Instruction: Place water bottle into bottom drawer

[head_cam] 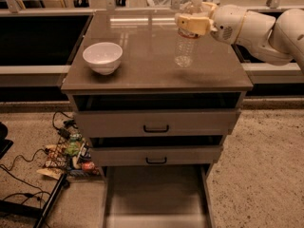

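The water bottle (185, 46) is clear ribbed plastic with a white cap and a red-and-white band near its top. It hangs upright just above the right part of the cabinet top (142, 56). My gripper (191, 23) comes in from the right on a white arm and is shut on the bottle's upper part, at the label. The bottom drawer (156, 194) is pulled out at the bottom of the view, a shallow grey tray with nothing in it. The gripper is well above and behind it.
A white bowl (102, 57) stands on the left of the cabinet top. Two upper drawers with black handles (156, 128) are slightly ajar. Snack packets and cables (66, 156) lie on the floor to the left. A black stand leg (47, 203) is at lower left.
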Robot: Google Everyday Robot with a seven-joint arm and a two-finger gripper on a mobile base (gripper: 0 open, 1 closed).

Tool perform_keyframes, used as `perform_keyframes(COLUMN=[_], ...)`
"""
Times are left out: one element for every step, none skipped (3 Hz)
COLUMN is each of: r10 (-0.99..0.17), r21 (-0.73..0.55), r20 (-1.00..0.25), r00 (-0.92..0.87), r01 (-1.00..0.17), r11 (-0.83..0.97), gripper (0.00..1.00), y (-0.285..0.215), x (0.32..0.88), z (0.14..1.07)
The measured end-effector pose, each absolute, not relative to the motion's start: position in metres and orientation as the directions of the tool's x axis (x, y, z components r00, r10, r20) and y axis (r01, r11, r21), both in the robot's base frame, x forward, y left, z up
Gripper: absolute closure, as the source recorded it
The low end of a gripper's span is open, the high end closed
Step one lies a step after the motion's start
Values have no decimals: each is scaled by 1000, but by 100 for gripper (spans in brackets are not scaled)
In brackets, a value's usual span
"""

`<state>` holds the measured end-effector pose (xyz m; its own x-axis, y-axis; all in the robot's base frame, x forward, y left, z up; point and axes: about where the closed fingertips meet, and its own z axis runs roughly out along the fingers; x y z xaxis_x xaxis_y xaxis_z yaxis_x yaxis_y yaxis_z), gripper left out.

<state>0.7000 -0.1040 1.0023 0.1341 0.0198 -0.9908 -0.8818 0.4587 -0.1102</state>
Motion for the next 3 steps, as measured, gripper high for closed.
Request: perform_keyframes(r10=[52, 46, 10], r21=[-127, -116, -101], r20=[-983, -985, -992], r00=[175, 166, 129], r01=[-861, -840, -818], r11=[493, 530, 566], gripper=[100, 100, 100], y=[-111, -118, -127], x=[649, 590, 546], z=[1027, 1032, 1015])
